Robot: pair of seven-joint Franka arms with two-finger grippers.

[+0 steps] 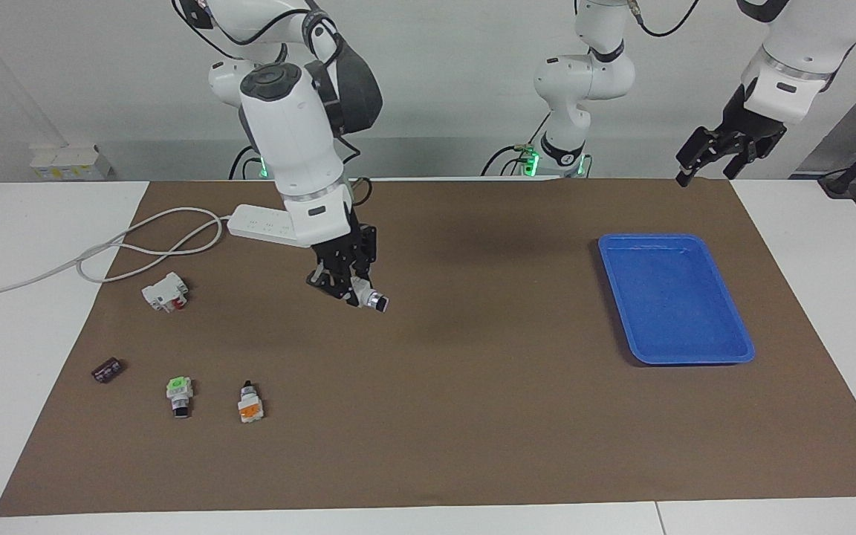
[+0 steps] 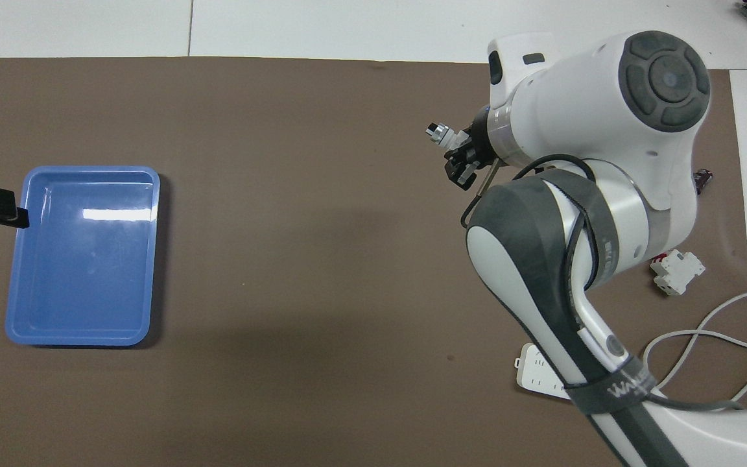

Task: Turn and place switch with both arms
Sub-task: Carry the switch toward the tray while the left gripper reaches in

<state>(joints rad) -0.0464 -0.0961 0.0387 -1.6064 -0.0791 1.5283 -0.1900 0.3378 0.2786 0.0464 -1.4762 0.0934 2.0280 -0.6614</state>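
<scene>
Right pincer (image 1: pixel 346 286) grips a switch (image 1: pixel 370 299) in the air over the brown mat (image 1: pixel 472 416) covering the white tabletop (image 1: pixel 19 357). Left pincer (image 1: pixel 710 160) moves, fingers apart, above the mat's corner near the blue tray (image 1: pixel 725 355). White wall (image 1: pixel 458 82) backs the robots.

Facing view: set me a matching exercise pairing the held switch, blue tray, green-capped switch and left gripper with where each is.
1 held switch
2 blue tray
3 green-capped switch
4 left gripper

A lying on the mat, right arm's end
B moving above the mat's robot-side edge
C in the right gripper, raised off the mat
D on the mat, left arm's end

Pairs: 1-C, 2-D, 3-A, 4-B
</scene>
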